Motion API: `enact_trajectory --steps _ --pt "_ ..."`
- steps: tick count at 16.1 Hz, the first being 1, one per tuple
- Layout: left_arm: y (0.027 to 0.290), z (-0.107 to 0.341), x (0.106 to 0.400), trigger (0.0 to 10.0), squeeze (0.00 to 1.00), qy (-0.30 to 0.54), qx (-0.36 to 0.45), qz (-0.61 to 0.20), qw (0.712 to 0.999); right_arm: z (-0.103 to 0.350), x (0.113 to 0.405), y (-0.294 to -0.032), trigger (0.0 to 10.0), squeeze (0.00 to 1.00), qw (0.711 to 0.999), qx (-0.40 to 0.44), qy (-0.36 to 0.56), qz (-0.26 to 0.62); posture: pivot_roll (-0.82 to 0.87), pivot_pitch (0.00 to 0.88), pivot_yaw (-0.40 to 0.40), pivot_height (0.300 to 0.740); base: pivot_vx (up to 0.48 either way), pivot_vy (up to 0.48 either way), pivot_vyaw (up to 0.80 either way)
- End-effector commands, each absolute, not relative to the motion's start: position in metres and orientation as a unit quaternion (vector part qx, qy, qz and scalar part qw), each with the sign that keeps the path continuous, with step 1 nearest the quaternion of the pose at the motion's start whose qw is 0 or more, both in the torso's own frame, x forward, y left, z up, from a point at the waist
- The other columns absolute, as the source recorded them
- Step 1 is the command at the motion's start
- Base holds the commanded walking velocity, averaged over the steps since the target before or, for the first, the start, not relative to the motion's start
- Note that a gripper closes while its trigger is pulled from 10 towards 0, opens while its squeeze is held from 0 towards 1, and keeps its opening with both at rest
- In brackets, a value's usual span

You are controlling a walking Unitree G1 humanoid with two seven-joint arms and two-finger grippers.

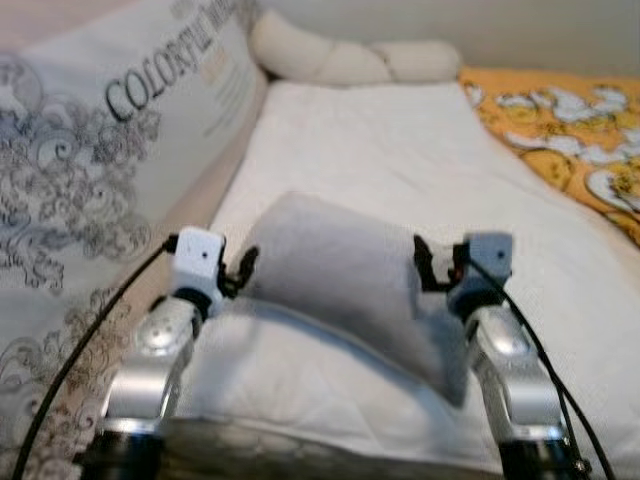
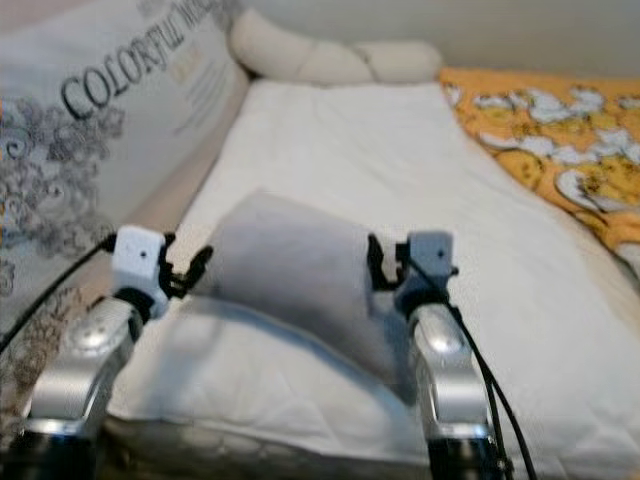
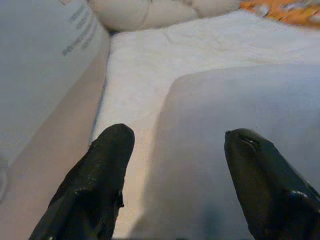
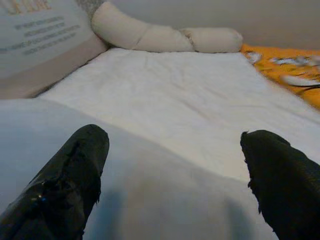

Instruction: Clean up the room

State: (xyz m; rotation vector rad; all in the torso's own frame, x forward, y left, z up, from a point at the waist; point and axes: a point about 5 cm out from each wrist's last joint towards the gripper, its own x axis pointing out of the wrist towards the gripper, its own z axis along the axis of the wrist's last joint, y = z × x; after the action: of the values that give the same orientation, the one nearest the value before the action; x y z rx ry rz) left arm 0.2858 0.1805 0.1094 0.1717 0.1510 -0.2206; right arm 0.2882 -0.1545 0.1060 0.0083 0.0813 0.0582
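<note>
On the bed, a white quilted cover is spread from the near edge up to the far wall. Along the robot's left side a large printed cushion with grey scrollwork and lettering is propped; an orange patterned blanket is laid on the right side, and a cream knotted bolster is set across the far end.

Near the front edge, a grey pillow is laid on the cover between the two arms, the near part resting on a white fold of bedding. Its long axis is run across the bed, from the robot's left to its right, and its upper face is tilted back toward the far wall.

The left hand is held near the pillow's left end, its fingers spread apart with nothing between them. The right hand is placed at the right end, likewise spread wide and not clamped.

Both hands are open and free of the pillow. For it to be carried well, even inward pressure should be put on it from both sides, the pillow kept level, and it should be lowered squarely toward the head of the bed so no slipping is risked.
</note>
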Motion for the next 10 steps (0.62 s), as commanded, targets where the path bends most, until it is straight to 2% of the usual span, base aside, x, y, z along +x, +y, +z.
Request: enact_trajectory --steps 1,3,6,8,9,10 --pt "0.180 0.107 0.285 10.0 0.00 0.080 0.098 -0.119 0.985 0.107 0.291 -0.152 10.0 0.00 0.999 0.002 0.037 0.034 0.08 0.000 0.021 0.740 0.000 0.000 0.00" --pt "0.178 0.105 0.287 10.0 0.00 0.086 0.119 -0.148 0.978 0.110 0.298 -0.158 10.0 0.00 0.999 -0.022 0.033 0.029 0.08 0.000 0.020 0.740 0.000 0.000 0.00" --pt "0.173 0.107 0.295 10.0 0.00 0.103 0.152 -0.233 0.955 0.115 0.319 -0.192 10.0 0.00 0.994 -0.091 0.052 -0.028 0.08 0.000 0.019 0.740 0.000 0.000 0.00" --pt "0.162 0.095 0.294 10.0 0.00 0.153 0.208 -0.326 0.909 0.120 0.331 -0.217 10.0 0.00 0.983 -0.161 0.069 -0.046 0.08 0.000 0.010 0.740 0.000 0.000 0.00" --pt "0.161 0.092 0.293 10.0 0.00 0.166 0.218 -0.341 0.899 0.121 0.333 -0.221 10.0 0.00 0.981 -0.175 0.072 -0.051 0.08 0.000 0.010 0.740 0.000 0.000 0.00" --pt "0.158 0.082 0.293 10.0 0.00 0.195 0.252 -0.362 0.876 0.123 0.336 -0.236 10.0 0.00 0.969 -0.221 0.085 -0.073 0.08 0.000 0.010 0.740 0.000 0.000 0.00"
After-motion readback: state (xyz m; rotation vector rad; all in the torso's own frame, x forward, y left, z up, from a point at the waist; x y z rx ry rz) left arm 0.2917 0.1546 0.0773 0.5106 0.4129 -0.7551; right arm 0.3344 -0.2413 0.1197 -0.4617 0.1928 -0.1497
